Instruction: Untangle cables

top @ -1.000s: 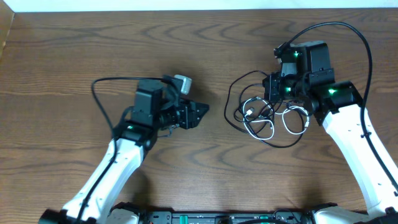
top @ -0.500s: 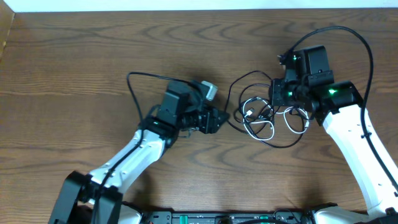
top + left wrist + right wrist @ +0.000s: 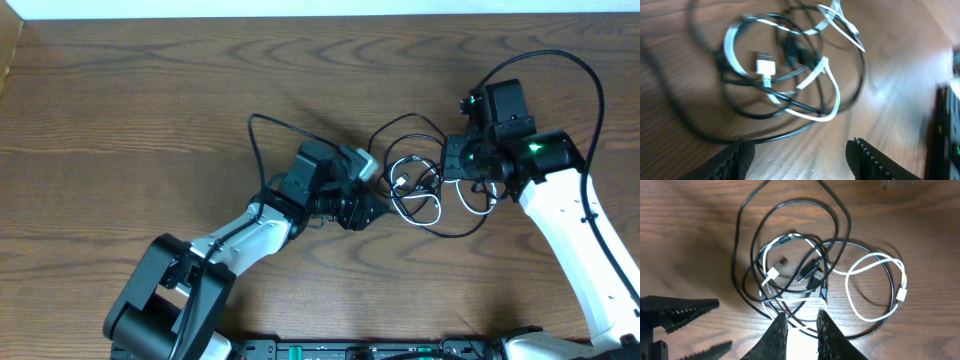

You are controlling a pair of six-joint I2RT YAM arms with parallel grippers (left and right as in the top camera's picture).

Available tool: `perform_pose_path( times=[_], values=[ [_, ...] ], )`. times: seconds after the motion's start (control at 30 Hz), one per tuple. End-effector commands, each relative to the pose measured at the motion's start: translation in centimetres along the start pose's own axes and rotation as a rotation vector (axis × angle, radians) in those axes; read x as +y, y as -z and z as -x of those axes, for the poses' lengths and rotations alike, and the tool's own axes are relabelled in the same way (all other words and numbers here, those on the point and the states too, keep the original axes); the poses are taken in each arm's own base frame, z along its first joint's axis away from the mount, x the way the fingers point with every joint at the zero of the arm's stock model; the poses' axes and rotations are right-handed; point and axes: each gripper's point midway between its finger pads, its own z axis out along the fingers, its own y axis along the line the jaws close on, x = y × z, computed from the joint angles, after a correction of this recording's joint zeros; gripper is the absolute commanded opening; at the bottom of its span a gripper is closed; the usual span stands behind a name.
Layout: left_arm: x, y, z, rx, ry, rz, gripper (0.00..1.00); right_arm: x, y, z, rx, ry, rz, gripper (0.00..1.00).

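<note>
The cables are lying in one loose knot on the worktop, between the two arms, with black and white loops crossing over one another. One white cord is looping out to the side of the pile with its plug end clear. Its other run is passing back under the black loops, so nothing is looking separated yet. I judge the task to be near its start, with every cord yet to be drawn out.

The left end effector is sitting just beside the pile's edge, its jaws standing wide apart and gripping nothing; bare wood is showing between them. The right end effector is hanging over the opposite edge, jaws only narrowly apart. A white strand is running in at its tips, but the glare there is hiding whether it is pinched or merely lying beneath. I cannot tell if anything is held.

What is remaining is picking one cord, pinning the rest and pulling it free, then repeating for the others.
</note>
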Motion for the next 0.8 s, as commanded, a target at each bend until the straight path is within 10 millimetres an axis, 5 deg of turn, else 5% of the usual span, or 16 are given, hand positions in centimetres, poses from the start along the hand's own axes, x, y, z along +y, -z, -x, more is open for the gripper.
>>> perform_pose_path(
  times=[0.0,0.27,0.77],
  values=[
    [-1.7,-0.3,0.3,-0.003,-0.205,-0.098,0.68,-0.3,0.9,0.0,-0.01,-0.014,-0.013,0.17],
    [-1.2,-0.9,0.0,-0.014,-0.421,-0.097,0.73,-0.9,0.9,-1.7,0.057,-0.008,-0.037,0.17],
    [0.9,-3.7,0.8,-0.056,-0.459,-0.093,0.74,-0.5,1.0,-2.8,0.1,0.004,-0.028,0.17]
  ],
)
